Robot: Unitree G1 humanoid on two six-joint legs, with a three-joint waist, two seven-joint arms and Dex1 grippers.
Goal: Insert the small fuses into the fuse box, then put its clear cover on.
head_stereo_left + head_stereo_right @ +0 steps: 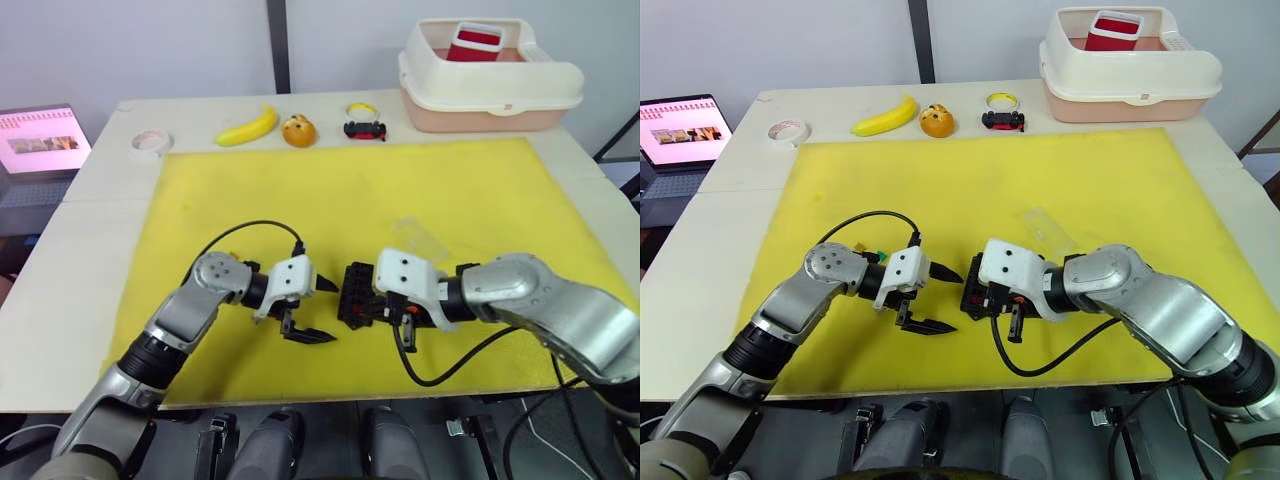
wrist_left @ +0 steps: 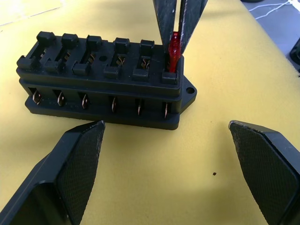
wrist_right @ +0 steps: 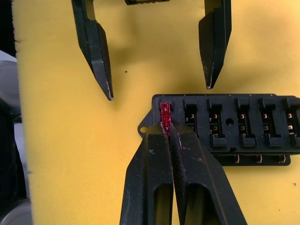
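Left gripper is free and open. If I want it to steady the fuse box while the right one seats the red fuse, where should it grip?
Grip the fuse box across its long side walls, coming in level from the left gripper side. The right gripper sits over the end slot with the red fuse, so stay toward the empty slots.

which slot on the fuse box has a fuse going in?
The end slot by the mounting ear of the fuse box: the right pincer holds a red fuse in it. The other slots show bare contacts.
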